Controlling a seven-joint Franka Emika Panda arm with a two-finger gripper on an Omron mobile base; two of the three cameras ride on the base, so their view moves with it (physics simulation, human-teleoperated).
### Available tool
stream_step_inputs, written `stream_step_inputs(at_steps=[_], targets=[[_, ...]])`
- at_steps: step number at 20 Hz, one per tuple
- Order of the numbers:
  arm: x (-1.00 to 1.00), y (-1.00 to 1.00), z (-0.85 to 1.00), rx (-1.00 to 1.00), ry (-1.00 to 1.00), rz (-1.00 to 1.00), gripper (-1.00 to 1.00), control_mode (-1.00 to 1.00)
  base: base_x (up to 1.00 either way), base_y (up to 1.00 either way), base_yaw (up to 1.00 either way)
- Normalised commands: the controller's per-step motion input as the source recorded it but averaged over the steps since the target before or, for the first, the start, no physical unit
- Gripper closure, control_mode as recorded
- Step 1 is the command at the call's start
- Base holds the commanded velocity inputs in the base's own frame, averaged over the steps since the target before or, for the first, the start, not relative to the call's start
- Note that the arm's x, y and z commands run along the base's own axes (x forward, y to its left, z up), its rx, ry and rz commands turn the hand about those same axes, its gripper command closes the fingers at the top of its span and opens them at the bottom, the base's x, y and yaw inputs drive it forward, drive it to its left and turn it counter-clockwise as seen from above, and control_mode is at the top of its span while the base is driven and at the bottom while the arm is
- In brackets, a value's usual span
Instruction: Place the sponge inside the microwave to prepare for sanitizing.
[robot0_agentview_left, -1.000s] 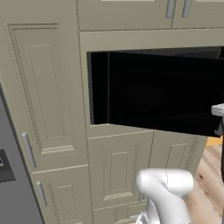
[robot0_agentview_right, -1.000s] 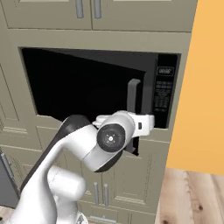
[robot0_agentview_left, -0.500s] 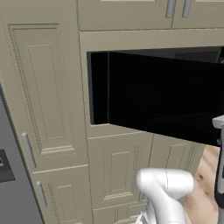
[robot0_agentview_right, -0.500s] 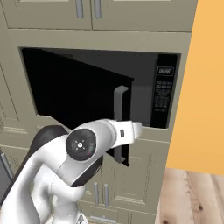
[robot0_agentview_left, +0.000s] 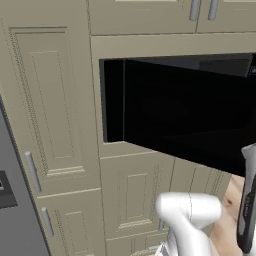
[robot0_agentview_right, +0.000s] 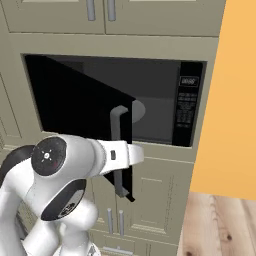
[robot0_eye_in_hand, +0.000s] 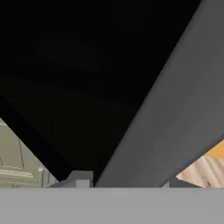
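Note:
The microwave (robot0_agentview_right: 160, 95) is built into beige cabinetry, with a dark cavity, a round turntable (robot0_agentview_right: 138, 110) and a black button panel (robot0_agentview_right: 186, 107). Its glossy black door (robot0_agentview_right: 75, 105), hinged on the left, stands swung well out; the left base view shows the door's (robot0_agentview_left: 185, 120) broad face. My gripper (robot0_eye_in_hand: 127, 181) has its fingertips (robot0_eye_in_hand: 82, 178) on either side of the grey door handle (robot0_eye_in_hand: 170, 109), which fills the gap between them. In the right base view my white forearm reaches across to that handle (robot0_agentview_right: 117, 135). The sponge is out of view.
Beige cabinet doors (robot0_agentview_left: 50, 100) surround the microwave, with drawers and doors (robot0_agentview_right: 150, 200) below it. An orange wall (robot0_agentview_right: 235, 100) rises at the right over a wooden floor (robot0_agentview_right: 220, 230). A grey appliance (robot0_agentview_left: 10, 200) stands at the far left.
The microwave door has swung further out from the cabinet front, and my hand has come back and to the left with the handle.

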Motion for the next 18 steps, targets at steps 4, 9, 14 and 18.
stream_step_inputs(at_steps=[4,9,14,18], targets=[[-0.37,0.31,0.1,-0.01,0.06,-0.09,-1.0,-1.0,0.0,0.0,0.0],[-0.16,-0.13,0.0,0.0,0.04,-0.16,-1.0,-1.0,0.0,0.0,0.0],[-0.6,-0.07,0.0,0.08,0.04,-0.13,-1.0,-1.0,0.0,0.0,0.0],[-0.68,-0.1,0.04,0.16,0.02,-0.1,-1.0,-1.0,0.0,0.0,0.0]])
